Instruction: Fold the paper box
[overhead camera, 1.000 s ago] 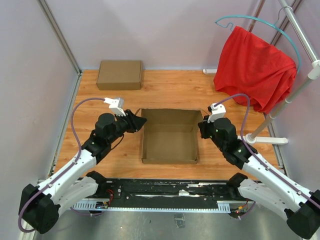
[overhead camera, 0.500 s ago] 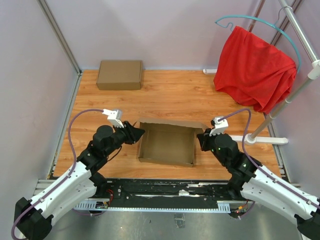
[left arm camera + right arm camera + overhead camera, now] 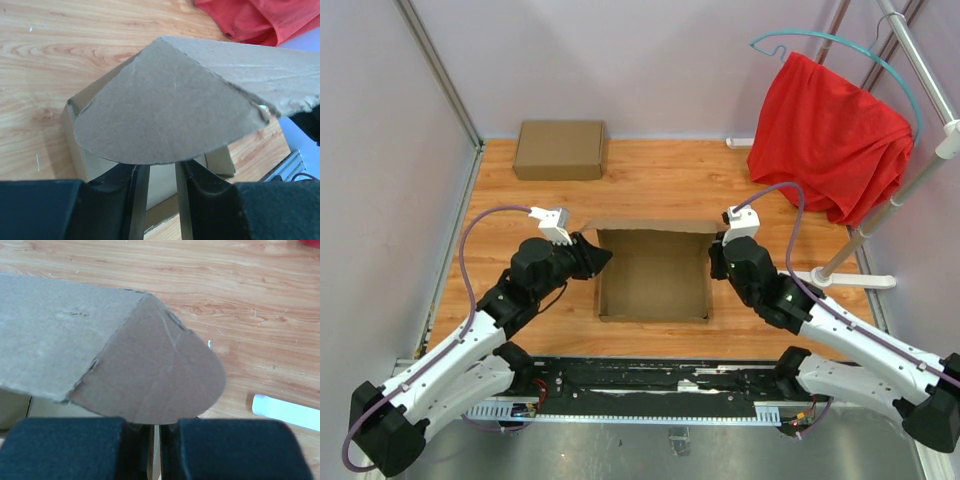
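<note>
The paper box lies open at the middle of the wooden table, its walls up. My left gripper is at its back left corner and my right gripper at its back right corner. In the left wrist view a rounded brown flap lies over my left gripper and hides its tips; the fingers stand a narrow gap apart. In the right wrist view a like flap covers my right gripper, whose fingers are almost together.
A second, fully formed flat brown box sits at the back left. A red cloth hangs on a hanger from a rack at the right, whose white foot rests on the table near my right arm. Walls close both sides.
The box was tilted and drawn nearer half a second ago; now it lies square again and looks narrower. Both grippers moved back with its rear corners.
</note>
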Controlling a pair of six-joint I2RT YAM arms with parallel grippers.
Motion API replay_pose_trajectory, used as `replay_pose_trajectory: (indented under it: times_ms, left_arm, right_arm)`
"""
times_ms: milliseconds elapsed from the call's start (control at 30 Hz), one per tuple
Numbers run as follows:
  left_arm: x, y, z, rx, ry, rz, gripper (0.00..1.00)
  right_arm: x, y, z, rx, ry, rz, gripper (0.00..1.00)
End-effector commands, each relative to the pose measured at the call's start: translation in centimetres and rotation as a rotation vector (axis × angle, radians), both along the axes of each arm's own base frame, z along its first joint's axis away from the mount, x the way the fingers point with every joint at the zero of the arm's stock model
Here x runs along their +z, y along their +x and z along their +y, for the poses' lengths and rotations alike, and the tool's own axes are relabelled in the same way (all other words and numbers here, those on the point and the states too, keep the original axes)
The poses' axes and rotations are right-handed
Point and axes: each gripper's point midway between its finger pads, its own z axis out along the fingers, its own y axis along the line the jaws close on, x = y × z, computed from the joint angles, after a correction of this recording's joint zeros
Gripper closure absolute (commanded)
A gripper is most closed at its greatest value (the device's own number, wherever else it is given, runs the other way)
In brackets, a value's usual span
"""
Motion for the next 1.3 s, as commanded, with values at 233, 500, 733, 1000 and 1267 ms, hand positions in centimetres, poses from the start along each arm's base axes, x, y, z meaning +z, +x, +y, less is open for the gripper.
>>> replay_pose_trajectory:
  times_ms: [233,500,733,1000,1267]
  left_arm:
    - [5.0,2.2,-1.0,0.002,0.020,-0.091,0.69]
    - [4.3,2.3,-0.4,0.027,0.051,-0.086,0.69]
    - [3.8,2.2,0.2,0.050,0.064,-0.088,0.69]
    - [3.5,2.5,0.1,0.047,0.084,-0.083,0.69]
    - [0.9,1.8,0.5,0.040,0.118,-0.039,0.69]
  right_arm:
    - [2.2,2.1,0.1,-0.102,-0.016,-0.040,0.99]
    - [1.8,2.7,0.7,-0.136,0.076,0.010,0.99]
    - [3.2,3.5,1.4,-0.141,0.136,0.012,0.99]
    - [2.2,3.9,2.6,-0.123,0.138,0.061,0.99]
    - [-2.7,1.8,2.9,-0.062,0.094,0.177,0.99]
